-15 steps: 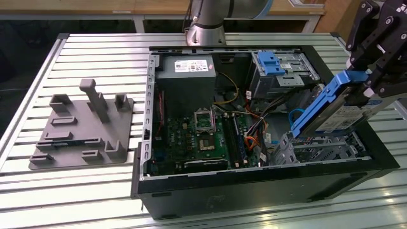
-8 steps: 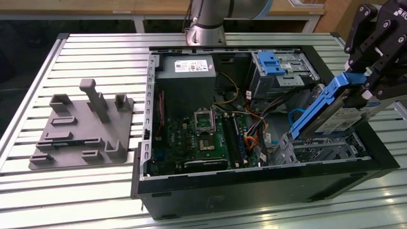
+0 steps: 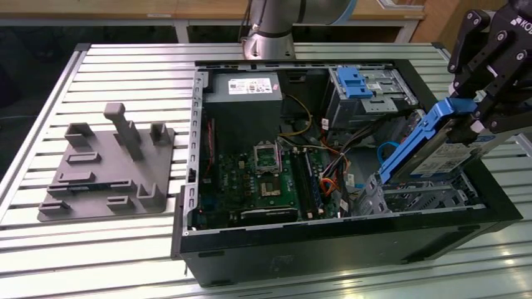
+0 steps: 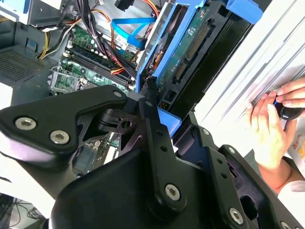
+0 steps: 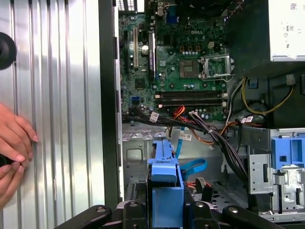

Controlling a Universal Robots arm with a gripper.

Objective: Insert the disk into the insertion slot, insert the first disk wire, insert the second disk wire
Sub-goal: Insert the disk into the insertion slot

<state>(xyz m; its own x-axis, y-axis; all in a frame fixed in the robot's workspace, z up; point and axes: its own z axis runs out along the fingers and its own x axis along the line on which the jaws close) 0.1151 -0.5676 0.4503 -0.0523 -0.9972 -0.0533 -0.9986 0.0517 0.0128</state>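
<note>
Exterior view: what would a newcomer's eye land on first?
The black gripper, at the exterior view's right, holds a grey hard drive in a bright blue plastic carrier tilted over the silver sheet-metal drive cage of the open black computer case. A grey plastic fixture plate lies at that view's left.

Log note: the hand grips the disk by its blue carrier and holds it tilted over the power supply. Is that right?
Not quite. The hand does grip the disk by its blue carrier and holds it tilted, but over the slot, not the power supply. The exterior view shows this.
</note>
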